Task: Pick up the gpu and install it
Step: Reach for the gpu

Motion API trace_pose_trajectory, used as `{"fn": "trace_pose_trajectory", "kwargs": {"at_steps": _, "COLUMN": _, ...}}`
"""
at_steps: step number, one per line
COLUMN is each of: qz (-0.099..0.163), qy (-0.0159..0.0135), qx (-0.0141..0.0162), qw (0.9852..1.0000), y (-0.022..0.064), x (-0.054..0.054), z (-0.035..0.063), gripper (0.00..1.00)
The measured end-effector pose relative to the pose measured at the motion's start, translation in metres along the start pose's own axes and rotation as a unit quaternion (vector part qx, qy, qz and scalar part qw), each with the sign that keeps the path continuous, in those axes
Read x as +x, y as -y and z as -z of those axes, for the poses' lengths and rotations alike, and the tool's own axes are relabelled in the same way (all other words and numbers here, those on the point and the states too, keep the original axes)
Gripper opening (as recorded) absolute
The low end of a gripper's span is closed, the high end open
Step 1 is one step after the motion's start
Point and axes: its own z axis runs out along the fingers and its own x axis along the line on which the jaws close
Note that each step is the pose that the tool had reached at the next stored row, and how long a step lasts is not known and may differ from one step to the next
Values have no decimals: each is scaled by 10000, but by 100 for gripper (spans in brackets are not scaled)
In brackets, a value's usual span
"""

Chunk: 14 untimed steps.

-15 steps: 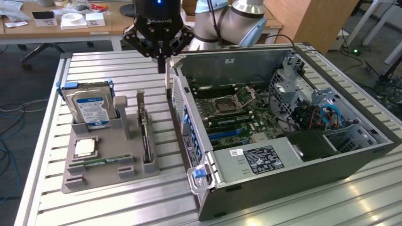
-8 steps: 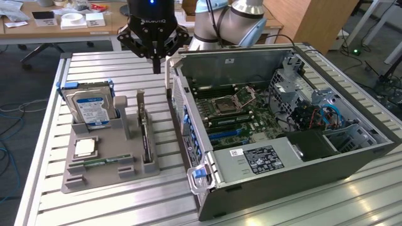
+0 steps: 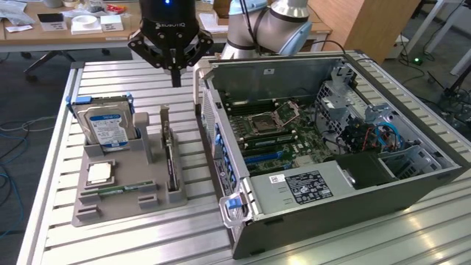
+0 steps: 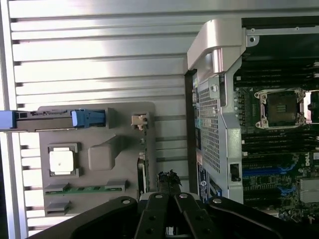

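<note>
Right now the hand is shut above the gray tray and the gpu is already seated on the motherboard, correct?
No. The gpu stands on edge in the gray tray, not on the motherboard; the exterior view shows it. The hand is shut above the tray, as you said.

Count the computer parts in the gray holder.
4: hard drive upright at one end, square chip and memory stick lying flat, graphics card standing on edge. None seems hidden.

We count one hard drive (image 3: 105, 128), one processor (image 3: 100, 173), one memory stick (image 3: 121, 190) and one gpu (image 3: 171, 160). We also count one holder (image 3: 118, 212) and one computer case (image 3: 331, 215).
</note>
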Motion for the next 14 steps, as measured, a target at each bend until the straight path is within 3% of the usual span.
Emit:
{"fn": "trace_pose_trajectory", "kwargs": {"at_steps": 4, "qz": 0, "qy": 0, "qx": 0, "qw": 10000, "y": 4, "x": 52, "z": 1, "gripper": 11}}
{"fn": "trace_pose_trajectory", "kwargs": {"at_steps": 14, "qz": 0, "qy": 0, "qx": 0, "qw": 10000, "y": 5, "x": 67, "z": 2, "gripper": 11}}
